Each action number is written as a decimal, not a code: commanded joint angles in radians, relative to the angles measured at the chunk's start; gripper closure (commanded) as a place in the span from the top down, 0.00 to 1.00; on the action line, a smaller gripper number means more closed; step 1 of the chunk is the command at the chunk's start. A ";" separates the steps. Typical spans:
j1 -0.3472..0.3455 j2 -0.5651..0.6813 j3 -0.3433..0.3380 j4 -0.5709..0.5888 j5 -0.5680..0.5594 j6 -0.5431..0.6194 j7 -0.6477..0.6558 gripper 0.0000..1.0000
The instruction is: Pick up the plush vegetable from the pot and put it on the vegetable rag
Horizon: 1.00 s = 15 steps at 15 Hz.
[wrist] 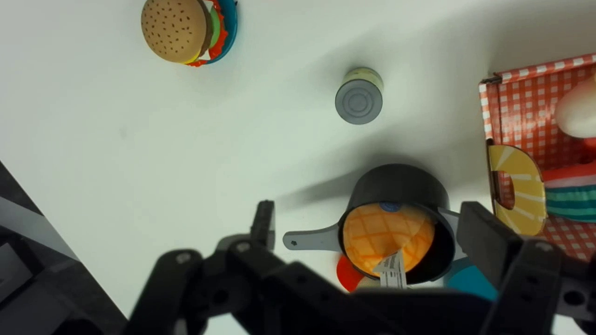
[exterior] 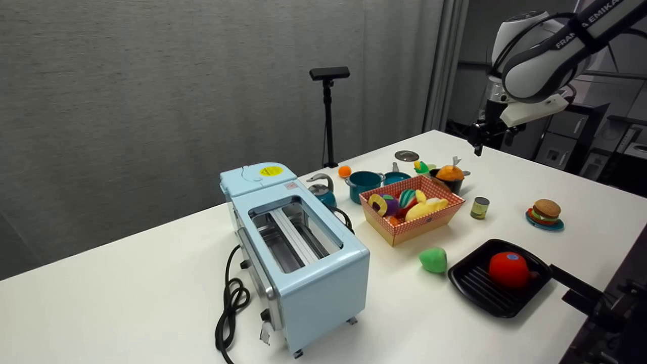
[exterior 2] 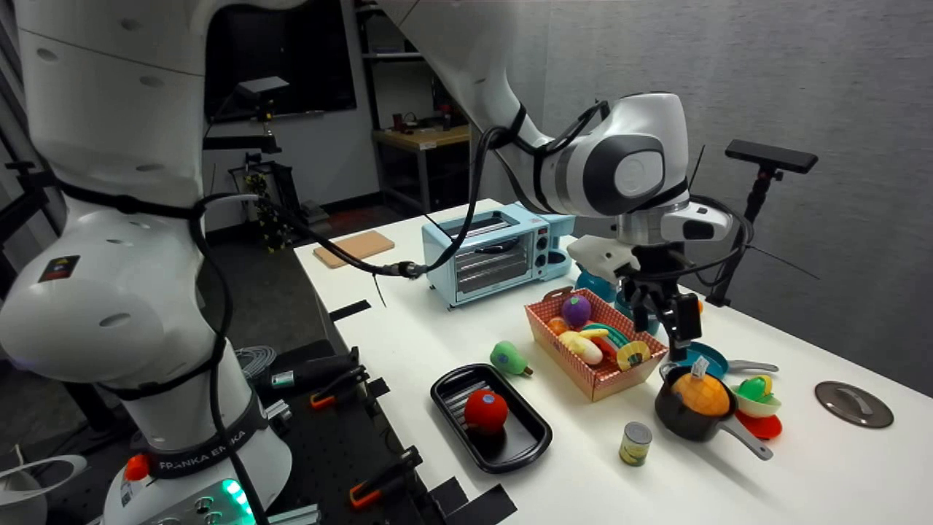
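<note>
Your tool [wrist: 368, 222] spreads wide above the tabletop [wrist: 186, 163] | your orange plush vegetable [wrist: 384, 235] sits inside the black pot [wrist: 398, 184] | you see a grey-topped can [wrist: 358, 100] upright near that pot

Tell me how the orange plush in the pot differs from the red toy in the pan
The orange plush carries crisscross lines; the red toy looks unpatterned. The orange plush sits in a deep pot, the red toy in a shallow pan. The orange plush shows a white tag; the red toy, none. Both are rounded, with a blue sticker.
</note>
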 commanded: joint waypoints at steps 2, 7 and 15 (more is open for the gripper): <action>0.048 0.087 -0.042 0.115 0.037 -0.055 0.054 1.00; 0.055 0.158 -0.035 0.182 0.094 -0.062 0.046 1.00; 0.053 0.249 -0.029 0.303 0.173 -0.111 0.035 1.00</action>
